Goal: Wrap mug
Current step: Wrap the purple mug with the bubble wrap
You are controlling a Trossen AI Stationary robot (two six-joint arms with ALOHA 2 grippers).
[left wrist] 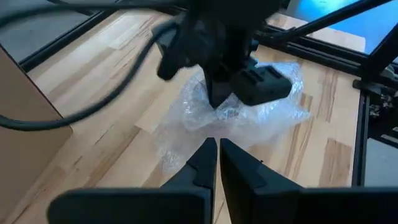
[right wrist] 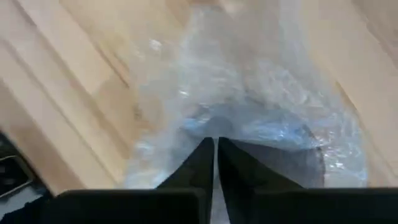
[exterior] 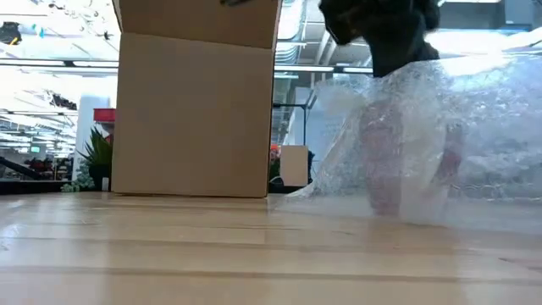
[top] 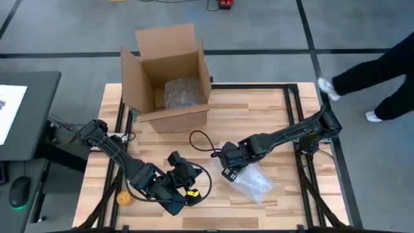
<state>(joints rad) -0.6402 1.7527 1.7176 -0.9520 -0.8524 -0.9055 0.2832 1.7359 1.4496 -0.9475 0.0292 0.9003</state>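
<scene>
A bundle of clear bubble wrap (top: pixel 253 182) lies on the wooden table right of centre. Through the wrap, the low view shows an upright shape that I take for the mug (exterior: pixel 383 161). My right gripper (right wrist: pixel 216 144) stands over the bundle's left end, shut on the wrap. My left gripper (left wrist: pixel 217 149) hovers near the table's front edge, left of the bundle (left wrist: pixel 236 115). It points toward the bundle, shut, with nothing between its fingers. My right gripper pinches the bubble wrap at the top of the bundle (right wrist: pixel 214 127) between its two fingertips. It comes from above, slanting down from the table's right side. The bundle (exterior: pixel 423 144) rests on the table below the fingers. How many layers are caught does not show.
An open cardboard box (top: pixel 169 77) stands at the far left of the table with more bubble wrap (top: pixel 183 92) inside. A small orange ball (top: pixel 123 199) lies at the near left. A black cable (top: pixel 202 141) loops across the table's middle. A person (top: pixel 381 71) walks past the far right.
</scene>
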